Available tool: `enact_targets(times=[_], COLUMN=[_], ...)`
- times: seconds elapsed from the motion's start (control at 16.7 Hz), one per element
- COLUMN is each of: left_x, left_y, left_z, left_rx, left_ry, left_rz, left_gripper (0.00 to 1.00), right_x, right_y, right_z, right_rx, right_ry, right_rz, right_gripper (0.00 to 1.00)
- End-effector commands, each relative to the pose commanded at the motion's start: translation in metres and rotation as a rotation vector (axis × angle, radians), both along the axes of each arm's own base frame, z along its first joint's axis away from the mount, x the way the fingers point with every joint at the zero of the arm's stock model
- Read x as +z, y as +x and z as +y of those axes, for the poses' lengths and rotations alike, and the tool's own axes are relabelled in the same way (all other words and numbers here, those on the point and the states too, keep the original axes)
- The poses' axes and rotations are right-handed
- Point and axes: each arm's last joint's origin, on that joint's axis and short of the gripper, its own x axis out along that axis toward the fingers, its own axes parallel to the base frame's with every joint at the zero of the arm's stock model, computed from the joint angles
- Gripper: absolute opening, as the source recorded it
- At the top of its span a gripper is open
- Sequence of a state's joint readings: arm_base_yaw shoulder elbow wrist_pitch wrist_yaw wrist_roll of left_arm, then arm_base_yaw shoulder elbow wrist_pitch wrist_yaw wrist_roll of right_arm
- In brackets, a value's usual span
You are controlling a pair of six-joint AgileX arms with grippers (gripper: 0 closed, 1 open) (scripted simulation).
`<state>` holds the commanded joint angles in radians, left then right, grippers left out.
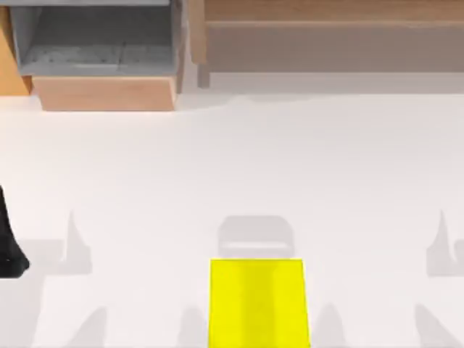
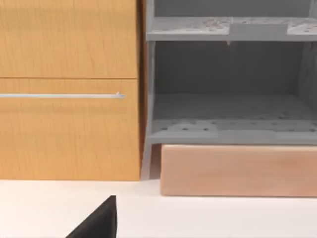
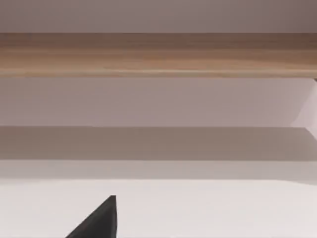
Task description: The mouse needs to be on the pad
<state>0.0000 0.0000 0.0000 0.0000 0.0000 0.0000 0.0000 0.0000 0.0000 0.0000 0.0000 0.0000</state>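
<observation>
Pad [image 1: 257, 303] lies flat on the tabletop [image 1: 232, 174], bare, awaiting the mouse; left tool [image 1: 9, 243] parked far left of it, grip state indeterminable.

Bright, even light floods the white table [image 1: 232, 167], leaving it nearly washed out. Soft grey shadows lie on it from 3 through 6 to 9 o'clock in the top view; one blurred rectangular shadow sits at the 12 o'clock edge of the yellow pad [image 1: 257, 304]. Edges look slightly soft throughout. The grey shelf's [image 2: 228, 94] recess is dimmer.
</observation>
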Motion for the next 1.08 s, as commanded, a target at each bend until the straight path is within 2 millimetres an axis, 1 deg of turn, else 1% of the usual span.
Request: enact_targets(times=[0.18,0.3,0.42,0.54,0.66,0.78,0.96,1.08], left_x=[0.0,0.0,0.0,0.0,0.0,0.0,0.0,0.0], left_y=[0.0,0.0,0.0,0.0,0.0,0.0,0.0,0.0], left_z=[0.0,0.0,0.0,0.0,0.0,0.0,0.0,0.0], left_rx=[0.0,0.0,0.0,0.0,0.0,0.0,0.0,0.0], left_ry=[0.0,0.0,0.0,0.0,0.0,0.0,0.0,0.0], left_rz=[0.0,0.0,0.0,0.0,0.0,0.0,0.0,0.0], left_gripper=[1.0,1.0,1.0,1.0,1.0,1.0,1.0,1.0], right_x=[0.001,0.009,0.02,0.033,0.045,0.052,0.056,0.055], right_y=[0.0,0.001,0.004,0.011,0.025,0.045,0.081,0.105], right_z=[0.0,-0.001,-0.002,-0.003,-0.006,-0.009,-0.016,-0.022], right_rx=[-0.002,-0.007,-0.006,0.011,0.06,0.15,0.346,0.495], right_ry=[-0.011,-0.063,-0.156,-0.286,-0.441,-0.596,-0.791,-0.887], right_rz=[0.011,0.061,0.151,0.282,0.453,0.645,0.91,1.043], right_gripper=[1.0,1.0,1.0,1.0,1.0,1.0,1.0,1.0])
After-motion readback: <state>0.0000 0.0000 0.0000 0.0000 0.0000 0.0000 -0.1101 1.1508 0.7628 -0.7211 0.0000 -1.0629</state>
